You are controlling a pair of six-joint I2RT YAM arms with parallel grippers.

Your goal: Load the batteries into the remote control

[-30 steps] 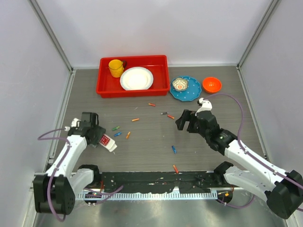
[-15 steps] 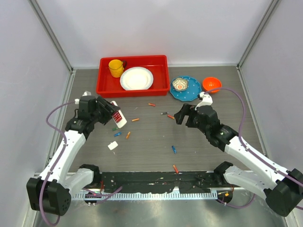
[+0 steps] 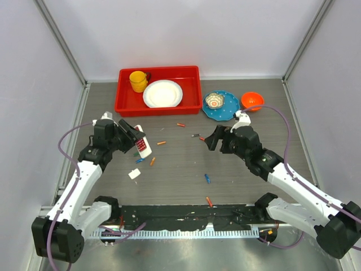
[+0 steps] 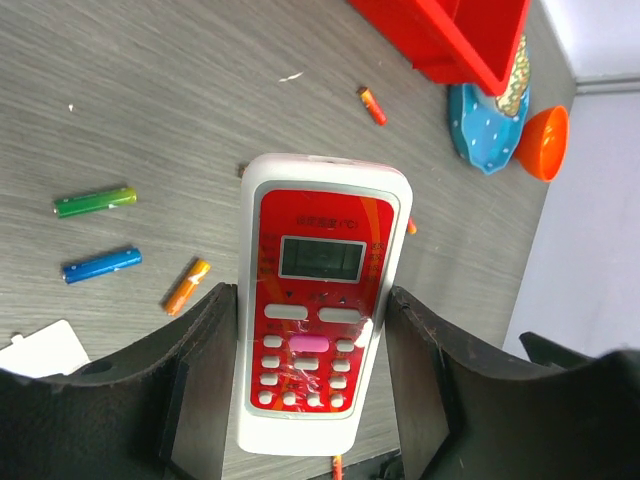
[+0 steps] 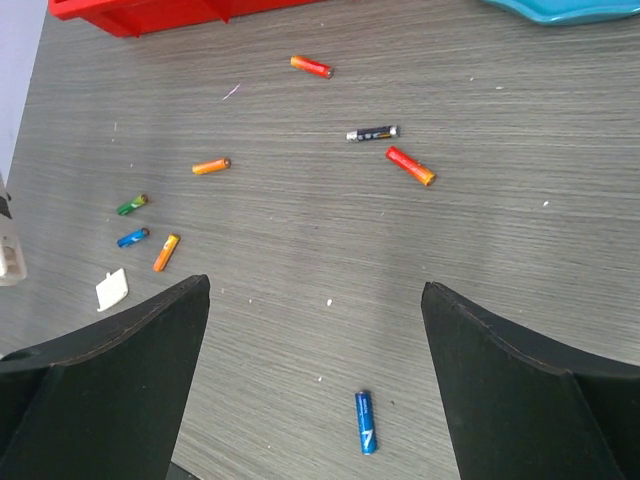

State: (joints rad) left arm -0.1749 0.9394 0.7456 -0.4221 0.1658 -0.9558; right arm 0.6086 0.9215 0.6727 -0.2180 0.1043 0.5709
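Eight batteries (image 5: 372,133) show on the surface (image 5: 480,250) in the right wrist view, while from above they are mere coloured slivers and the remote (image 4: 320,330) is half covered by the left tool (image 4: 312,300), its back only partly in sight at the left edge of the right wrist view. That tool is clamped on the remote's long sides near the key end, holding it above the surface with the red key face toward the wrist camera, long axis in line with the fingers (image 4: 205,380), display end pointing to the back, toward the red tray. The right tool (image 5: 315,300) hangs over the surface, jaws wide apart.
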